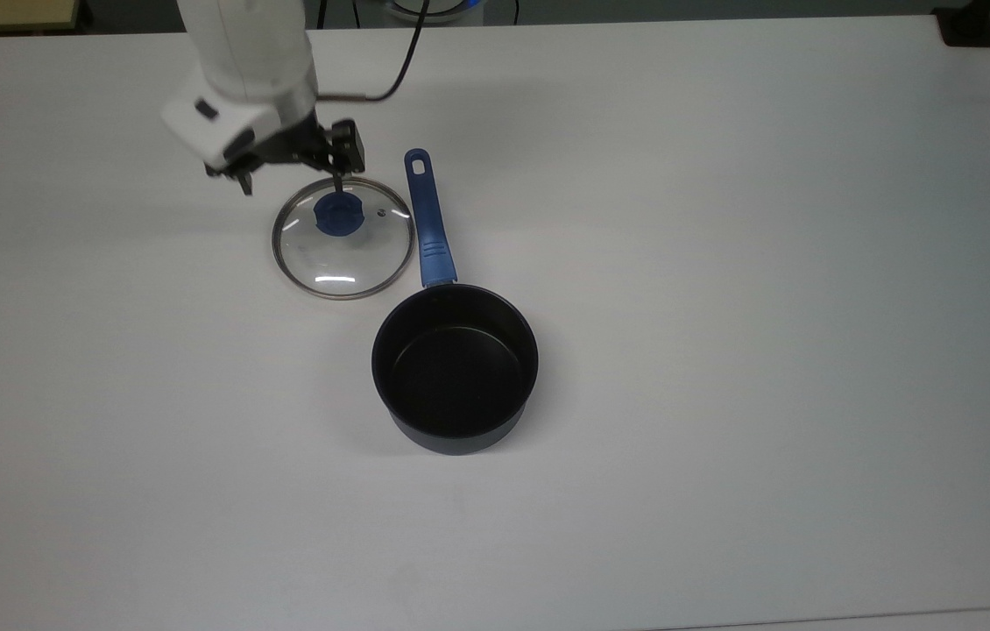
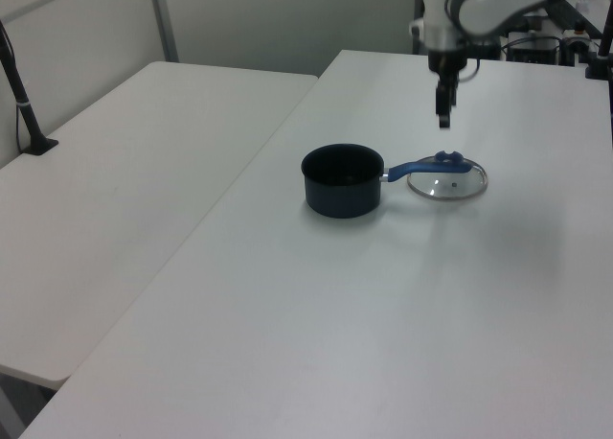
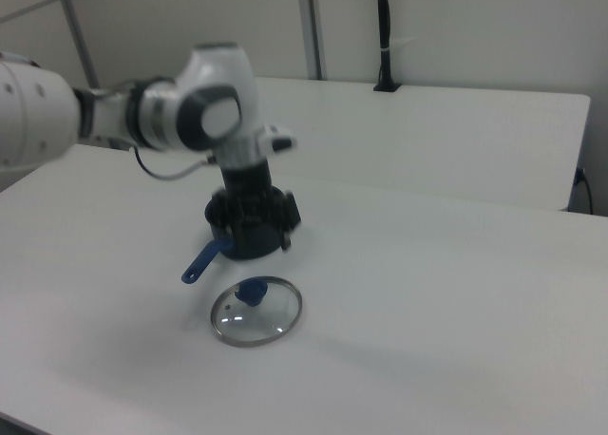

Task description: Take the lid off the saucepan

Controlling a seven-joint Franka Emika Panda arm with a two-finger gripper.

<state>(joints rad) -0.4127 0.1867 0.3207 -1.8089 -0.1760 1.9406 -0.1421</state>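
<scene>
Clearly, left view shows pincer (image 2: 442, 119) above lid (image 2: 447, 178).

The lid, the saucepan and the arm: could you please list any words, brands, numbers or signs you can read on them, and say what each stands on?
No text can be read in these pictures.
The lid: the glass shows just white glints; if they are lettering, it is too blurred to read.
The saucepan: no marking visible on the pot or its blue handle.
The arm: no legible label.
</scene>
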